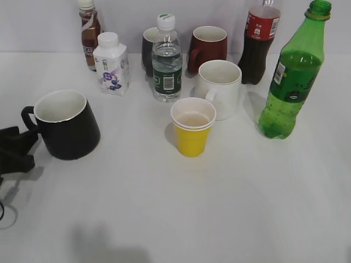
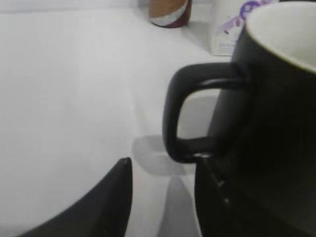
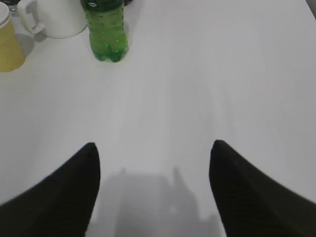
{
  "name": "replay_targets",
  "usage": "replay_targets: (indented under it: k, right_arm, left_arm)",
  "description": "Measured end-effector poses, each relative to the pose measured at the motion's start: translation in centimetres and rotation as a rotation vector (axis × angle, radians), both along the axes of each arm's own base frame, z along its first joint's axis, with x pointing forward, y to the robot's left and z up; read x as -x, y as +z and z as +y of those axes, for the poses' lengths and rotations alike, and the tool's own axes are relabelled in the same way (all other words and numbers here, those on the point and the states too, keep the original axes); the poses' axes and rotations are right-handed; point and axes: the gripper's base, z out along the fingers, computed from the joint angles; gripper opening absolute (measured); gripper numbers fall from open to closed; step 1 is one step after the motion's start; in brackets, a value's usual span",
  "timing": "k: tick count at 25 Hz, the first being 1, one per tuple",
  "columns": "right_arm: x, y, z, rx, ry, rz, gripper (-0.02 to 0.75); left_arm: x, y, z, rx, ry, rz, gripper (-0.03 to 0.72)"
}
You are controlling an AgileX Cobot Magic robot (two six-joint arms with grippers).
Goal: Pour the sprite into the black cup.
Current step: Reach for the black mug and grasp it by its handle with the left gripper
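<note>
Table (image 1: 164,219) white, against pale wall. Sprite (image 1: 290,76) green, upright, capped. Black cup (image 1: 66,126) white-lined; left gripper (image 2: 163,192) spread beside its handle. Right gripper (image 3: 153,153) wide, holding nothing.

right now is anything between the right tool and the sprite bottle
No. In the right wrist view, only bare white table lies between the open right tool and the sprite bottle. The yellow cup and white mug stand off to the side.

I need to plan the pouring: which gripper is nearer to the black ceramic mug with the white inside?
Left. The left gripper is right at the black ceramic mug's handle; the right gripper is far away, facing the green bottle.
</note>
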Motion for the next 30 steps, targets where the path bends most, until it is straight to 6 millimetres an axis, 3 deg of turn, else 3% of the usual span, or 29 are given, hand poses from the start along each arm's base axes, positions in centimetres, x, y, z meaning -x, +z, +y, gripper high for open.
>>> replay_targets:
  k: [16, 18, 21, 23, 26, 30]
  right_arm:
    - [0.0, 0.0, 0.0, 0.000, 0.000, 0.000, 0.502]
    - [0.0, 0.0, 0.0, 0.000, 0.000, 0.000, 0.501]
    - [0.0, 0.0, 0.0, 0.000, 0.000, 0.000, 0.501]
    - [0.0, 0.1, 0.0, -0.002, 0.001, -0.010, 0.501]
    - [-0.5, 1.9, 0.1, -0.025, 0.003, -0.154, 0.501]
    - [-4.0, 5.6, 0.7, -0.067, 0.007, -0.474, 0.501]
  left_arm:
    - [-4.0, 0.9, -0.7, -0.006, -0.069, -0.111, 0.319]
    - [-4.8, 0.6, -0.8, -0.008, -0.075, -0.115, 0.269]
    - [-5.3, 0.7, -0.9, -0.013, -0.084, -0.126, 0.076]
    - [-5.3, 0.8, -0.9, -0.021, -0.093, -0.128, 0.043]
    - [-5.2, 1.4, -1.2, -0.043, -0.131, -0.138, 0.043]
    - [-4.8, 3.6, -1.4, -0.056, -0.157, -0.212, 0.043]
